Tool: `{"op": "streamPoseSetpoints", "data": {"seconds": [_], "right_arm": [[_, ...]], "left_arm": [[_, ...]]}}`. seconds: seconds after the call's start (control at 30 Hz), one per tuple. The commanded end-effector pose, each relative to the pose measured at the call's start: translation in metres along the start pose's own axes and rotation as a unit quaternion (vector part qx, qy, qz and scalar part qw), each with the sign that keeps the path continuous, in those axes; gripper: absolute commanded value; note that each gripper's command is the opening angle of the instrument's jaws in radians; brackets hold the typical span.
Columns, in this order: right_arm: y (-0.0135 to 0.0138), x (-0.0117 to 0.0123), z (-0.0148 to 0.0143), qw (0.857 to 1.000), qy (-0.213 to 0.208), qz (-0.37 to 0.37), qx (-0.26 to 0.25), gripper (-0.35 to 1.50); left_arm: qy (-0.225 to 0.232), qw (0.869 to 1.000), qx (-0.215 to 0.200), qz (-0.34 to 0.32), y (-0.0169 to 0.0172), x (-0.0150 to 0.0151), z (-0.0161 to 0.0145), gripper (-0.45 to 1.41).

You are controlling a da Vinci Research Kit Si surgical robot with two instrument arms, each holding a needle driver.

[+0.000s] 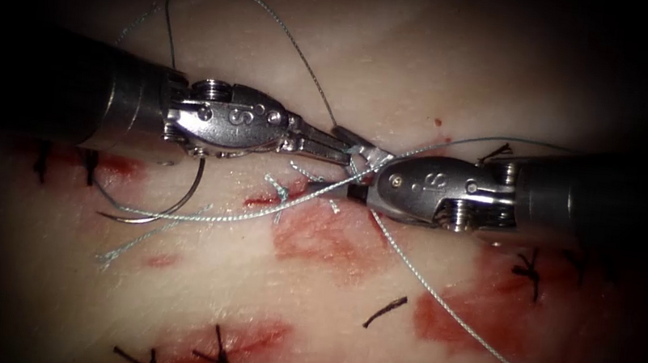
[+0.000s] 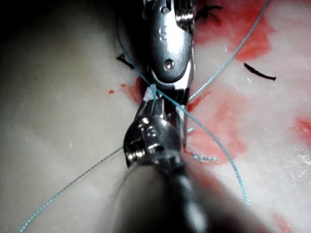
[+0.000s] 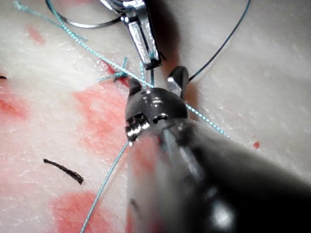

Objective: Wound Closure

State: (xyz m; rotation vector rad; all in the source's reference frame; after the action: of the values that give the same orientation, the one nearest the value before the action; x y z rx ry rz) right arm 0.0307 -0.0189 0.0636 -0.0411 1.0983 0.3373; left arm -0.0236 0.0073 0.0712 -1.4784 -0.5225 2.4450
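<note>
Both tools: dark grey shafts, polished steel wrists w/ round pins and ribbed pulleys. Left tool (image 1: 344, 150) has a slim tapered tip and an "S"-like mark on its clevis. Right tool (image 1: 365, 176) has a rounded clevis marked "IS".
</note>
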Motion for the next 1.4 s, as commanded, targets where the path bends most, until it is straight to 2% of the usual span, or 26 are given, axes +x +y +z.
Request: {"op": "streamPoseSetpoints", "data": {"seconds": [0.03,0.9,1.1,1.4], "right_arm": [[-0.0004,0.0003,0.0012,1.000,0.003,0.000,-0.001,1.26],[-0.0006,0.0010,0.0024,1.000,0.019,0.019,-0.011,1.25],[-0.0007,0.0010,0.0025,0.999,0.021,0.022,-0.012,1.15],[-0.0006,0.0009,0.0025,0.999,0.021,0.028,-0.013,0.78]], "left_arm": [[0.000,1.000,0.001,0.000,-0.0001,-0.0003,0.0007,-0.45],[0.001,1.000,0.005,-0.002,-0.0001,-0.0002,0.0008,-0.45],[0.003,1.000,0.005,-0.003,-0.0001,-0.0002,0.0008,-0.45],[0.003,1.000,0.006,-0.004,-0.0001,-0.0001,0.0007,-0.45]]}}
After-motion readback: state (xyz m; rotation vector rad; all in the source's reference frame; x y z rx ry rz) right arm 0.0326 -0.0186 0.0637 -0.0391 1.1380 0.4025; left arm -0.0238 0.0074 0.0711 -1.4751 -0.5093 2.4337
